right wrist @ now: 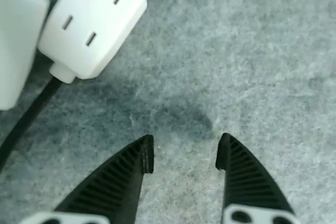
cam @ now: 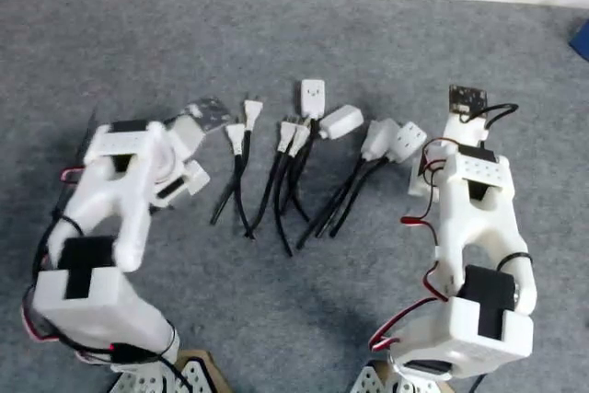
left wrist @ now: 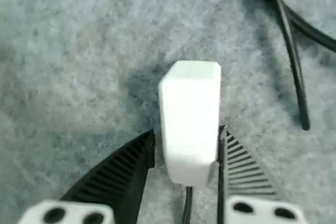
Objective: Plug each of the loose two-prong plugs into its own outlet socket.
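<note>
Two white arms fill the high view's lower corners: left arm, right arm. At centre frame, the left gripper is part open around a white cabled block. The right gripper is part open over grey carpet, holding nothing; a slotted outlet socket lies upper left. Loose plugs cluster upper centre.

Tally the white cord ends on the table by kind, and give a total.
Small pronged plugs: 4
Larger outlet blocks, lying loose: 4
Block between the left claw's open fingers: 1
Total: 9
</note>
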### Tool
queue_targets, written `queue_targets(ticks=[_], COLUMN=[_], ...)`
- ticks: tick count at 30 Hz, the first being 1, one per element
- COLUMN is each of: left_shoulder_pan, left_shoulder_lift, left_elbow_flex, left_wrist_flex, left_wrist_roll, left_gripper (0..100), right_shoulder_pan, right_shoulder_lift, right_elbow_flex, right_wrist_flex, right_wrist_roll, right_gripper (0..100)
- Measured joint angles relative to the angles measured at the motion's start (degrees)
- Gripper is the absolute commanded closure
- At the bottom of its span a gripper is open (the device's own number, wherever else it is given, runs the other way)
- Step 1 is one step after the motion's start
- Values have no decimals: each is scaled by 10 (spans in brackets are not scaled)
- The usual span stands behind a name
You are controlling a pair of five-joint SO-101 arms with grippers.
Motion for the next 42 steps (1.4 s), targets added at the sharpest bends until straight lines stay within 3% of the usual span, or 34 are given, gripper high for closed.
queue_targets(ticks=[5,10,16,21,29,32,36,42], left_shoulder_pan=[2,1,12,74,207,215,215,215], left_shoulder_lift=[37,41,42,15,-162,-178,-180,-182], left_elbow_flex=[-46,-87,-121,-100,53,89,106,110], left_wrist_flex=[64,140,294,396,398,367,332,283], left_wrist_roll=[-67,-115,-185,-229,-251,-256,-256,-256], left_gripper=[1000,996,996,996,996,971,819,807], right_shoulder_pan=[0,-1,0,0,0,1,-1,0], right_shoulder_lift=[0,0,0,0,0,0,0,0], right_elbow_flex=[0,0,0,0,0,0,0,0], right_wrist_flex=[0,0,0,0,0,0,0,0], right_wrist_roll=[0,0,0,0,0,0,0,0], right_gripper=[793,793,793,793,793,793,793,793])
